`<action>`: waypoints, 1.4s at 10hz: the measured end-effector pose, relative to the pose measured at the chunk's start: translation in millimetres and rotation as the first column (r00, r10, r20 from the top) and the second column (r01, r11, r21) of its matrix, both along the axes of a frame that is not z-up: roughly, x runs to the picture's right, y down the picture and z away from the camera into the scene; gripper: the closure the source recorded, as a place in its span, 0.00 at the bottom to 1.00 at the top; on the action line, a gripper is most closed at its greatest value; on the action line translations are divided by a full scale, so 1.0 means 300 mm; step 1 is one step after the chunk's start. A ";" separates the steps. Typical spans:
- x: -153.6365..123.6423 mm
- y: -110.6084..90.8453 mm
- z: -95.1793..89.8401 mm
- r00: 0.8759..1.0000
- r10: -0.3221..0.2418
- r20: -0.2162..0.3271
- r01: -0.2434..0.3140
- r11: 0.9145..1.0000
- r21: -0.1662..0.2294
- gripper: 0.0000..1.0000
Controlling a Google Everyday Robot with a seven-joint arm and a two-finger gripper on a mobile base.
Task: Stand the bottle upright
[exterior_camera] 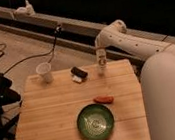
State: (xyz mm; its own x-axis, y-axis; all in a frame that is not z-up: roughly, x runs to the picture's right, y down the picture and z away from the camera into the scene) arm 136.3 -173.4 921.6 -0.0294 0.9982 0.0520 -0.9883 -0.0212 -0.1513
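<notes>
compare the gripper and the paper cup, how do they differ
The gripper is slim and hangs above the table's far right edge; the paper cup is wider, open-topped, and stands free at the far left. Both are whitish.

Wooden table [49,122]: white cup [44,72], black-white block [78,74], green bowl [95,122], orange item [104,99].

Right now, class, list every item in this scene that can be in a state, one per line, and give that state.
claw: shut, above the table's far edge
paper cup: upright, mouth up, far-left on the table
black-and-white block: lying flat between cup and claw
green bowl: right way up, near edge
small orange item: lying flat beside the bowl
</notes>
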 end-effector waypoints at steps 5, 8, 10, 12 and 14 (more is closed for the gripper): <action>0.018 -0.040 0.068 1.000 -0.007 -0.030 0.010 0.995 0.100 1.00; 0.030 -0.032 0.095 0.999 -0.008 -0.046 0.014 0.992 0.128 1.00; 0.032 -0.023 0.106 0.998 -0.012 -0.055 0.019 0.990 0.139 1.00; 0.028 -0.012 0.113 0.998 -0.016 -0.059 0.024 0.989 0.146 0.99; 0.022 0.002 0.112 0.998 -0.019 -0.057 0.028 0.988 0.154 0.82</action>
